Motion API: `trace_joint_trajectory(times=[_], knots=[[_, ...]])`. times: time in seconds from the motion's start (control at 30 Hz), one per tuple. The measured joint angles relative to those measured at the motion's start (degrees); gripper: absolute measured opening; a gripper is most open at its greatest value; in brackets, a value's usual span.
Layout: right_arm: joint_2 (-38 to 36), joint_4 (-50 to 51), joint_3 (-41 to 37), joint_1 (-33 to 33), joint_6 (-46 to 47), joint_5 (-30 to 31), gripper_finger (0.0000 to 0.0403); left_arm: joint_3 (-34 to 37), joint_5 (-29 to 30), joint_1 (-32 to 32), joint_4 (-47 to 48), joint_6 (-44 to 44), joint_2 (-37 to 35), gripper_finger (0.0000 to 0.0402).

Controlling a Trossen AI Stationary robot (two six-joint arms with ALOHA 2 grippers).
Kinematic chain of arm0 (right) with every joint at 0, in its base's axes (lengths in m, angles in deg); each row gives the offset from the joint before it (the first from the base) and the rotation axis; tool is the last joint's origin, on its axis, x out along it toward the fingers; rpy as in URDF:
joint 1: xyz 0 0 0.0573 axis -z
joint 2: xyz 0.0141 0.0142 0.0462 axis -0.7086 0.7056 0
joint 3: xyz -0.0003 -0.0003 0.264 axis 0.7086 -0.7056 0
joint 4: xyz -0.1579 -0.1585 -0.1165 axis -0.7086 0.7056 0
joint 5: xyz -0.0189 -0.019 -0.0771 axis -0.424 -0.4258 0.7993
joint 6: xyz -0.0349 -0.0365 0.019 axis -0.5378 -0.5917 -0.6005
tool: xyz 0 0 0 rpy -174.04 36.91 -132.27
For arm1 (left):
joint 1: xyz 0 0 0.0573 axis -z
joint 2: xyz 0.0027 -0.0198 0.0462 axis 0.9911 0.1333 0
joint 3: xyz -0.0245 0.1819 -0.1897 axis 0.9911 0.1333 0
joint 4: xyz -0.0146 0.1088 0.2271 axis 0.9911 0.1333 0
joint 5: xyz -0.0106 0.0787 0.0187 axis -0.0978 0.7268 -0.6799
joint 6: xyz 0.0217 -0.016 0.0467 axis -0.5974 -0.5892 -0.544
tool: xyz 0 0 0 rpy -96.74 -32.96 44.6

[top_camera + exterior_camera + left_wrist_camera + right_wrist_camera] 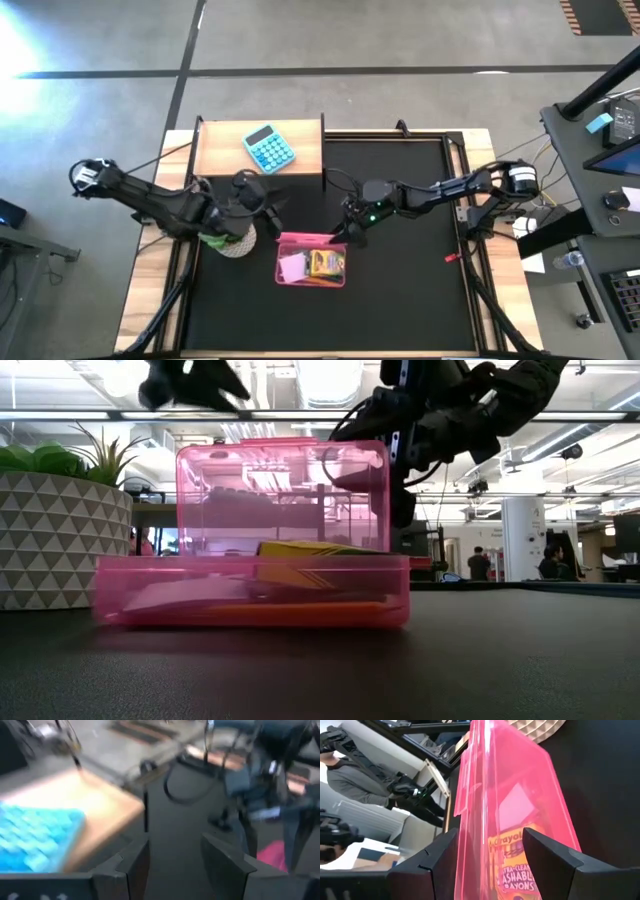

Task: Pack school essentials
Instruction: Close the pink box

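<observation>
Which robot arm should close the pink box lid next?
Probably the right. Its gripper has open fingers on either side of the upright lid of the pink box. The left gripper, open and empty, faces the blue calculator, away from the lid.

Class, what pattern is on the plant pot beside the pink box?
Grey and white triangles on the plant pot, clearest in the low view.

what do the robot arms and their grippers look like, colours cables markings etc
Both arms are dark, jointed and slim, with black cables looping along them. The right arm shows a small green light near its wrist. The left gripper and right gripper each have two flat, dark, angular fingers.
</observation>
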Motion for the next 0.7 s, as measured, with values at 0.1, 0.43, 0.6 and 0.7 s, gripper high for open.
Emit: trace_joint_trajectory(times=[0.1,0.43,0.6,0.7], knots=[[0.0,-0.6,0.0,-1.2,1.5,0.8,0.0209,2.5,-4.9,0.0,-0.1,3.9,1.1,0.0157],[-0.1,-1.5,0.0,-5.4,4.3,3.3,0.0209,3.7,-13.7,0.0,-0.7,5.7,3.7,0.0157],[-0.2,-1.8,0.0,-7.0,4.0,3.3,0.021,3.7,-18.4,0.1,-1.8,10.6,7.0,0.0157],[-0.2,-2.0,0.0,-7.7,4.4,3.3,0.021,3.7,-24.4,0.3,-4.4,13.8,9.1,0.0157]])
